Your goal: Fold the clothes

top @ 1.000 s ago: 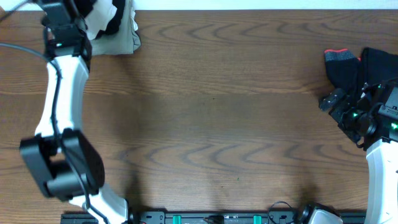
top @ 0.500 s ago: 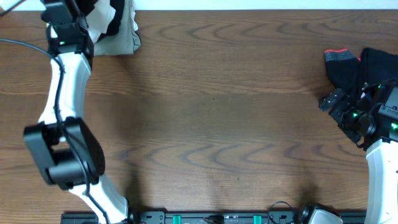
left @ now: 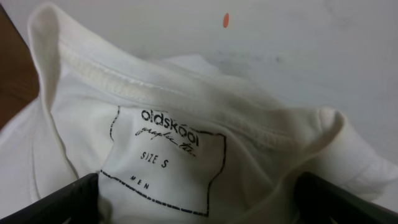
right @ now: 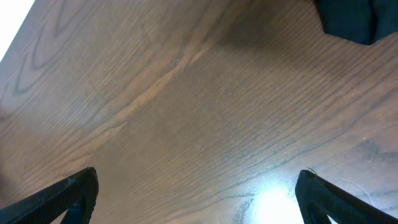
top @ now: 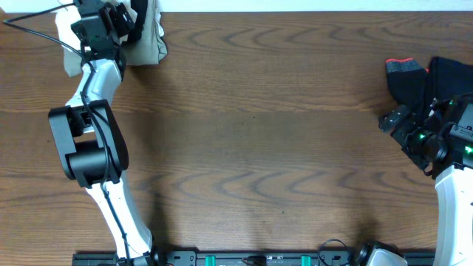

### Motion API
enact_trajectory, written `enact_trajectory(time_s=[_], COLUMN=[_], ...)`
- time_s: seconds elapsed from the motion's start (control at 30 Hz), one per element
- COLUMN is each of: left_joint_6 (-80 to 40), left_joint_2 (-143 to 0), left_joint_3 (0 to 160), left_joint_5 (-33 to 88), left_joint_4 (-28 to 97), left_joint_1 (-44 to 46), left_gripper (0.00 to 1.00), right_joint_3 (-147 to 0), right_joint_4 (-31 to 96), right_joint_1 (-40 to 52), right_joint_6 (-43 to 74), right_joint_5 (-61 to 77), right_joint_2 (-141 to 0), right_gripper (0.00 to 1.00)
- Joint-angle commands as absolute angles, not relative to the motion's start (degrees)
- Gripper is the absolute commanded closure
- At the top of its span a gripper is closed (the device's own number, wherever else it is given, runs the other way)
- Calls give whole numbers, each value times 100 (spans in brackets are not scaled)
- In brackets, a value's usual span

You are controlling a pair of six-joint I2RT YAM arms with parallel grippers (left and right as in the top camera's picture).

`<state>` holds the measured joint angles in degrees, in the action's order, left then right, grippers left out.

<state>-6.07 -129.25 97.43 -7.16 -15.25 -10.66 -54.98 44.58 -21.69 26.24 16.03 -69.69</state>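
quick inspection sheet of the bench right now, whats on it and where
surface: wooden table, bare across the middle
job's things: white shirt, neck label showing, at the far left corner beside khaki cloth; black garments at the right edge, one with red trim
clutter: nothing seen
tools: left tool open, fingers either side of the shirt's label; right tool open over bare wood
cables: black cable by the left arm
surroundings: black rail along the near edge; pale strip past the far edge
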Motion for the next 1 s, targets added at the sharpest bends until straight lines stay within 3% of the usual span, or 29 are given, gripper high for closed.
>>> enact_trajectory(time_s=[0.0,0.6,0.97], left_joint_6=[-261,148,145], left_joint_2=[-13026,-12575,-13378], left_joint_3=[9946,10278,10309], left_joint_5=[-598,-753,-864], left_joint_4=[-1503,-2003,-2668], left_joint_1=[-1175,-1151,-1238], left_gripper=[0,0,0], right_joint_3=[-5548,-5548,-5548], right_joint_4=[4462,4462,4462], right_joint_1=[-2233,-2233,-2233], right_joint_6=[2563,2563,2563], right_joint_5=[1586,1586,1586], right_joint_2=[-6965,-6965,-6965], right_gripper=[1,1,1])
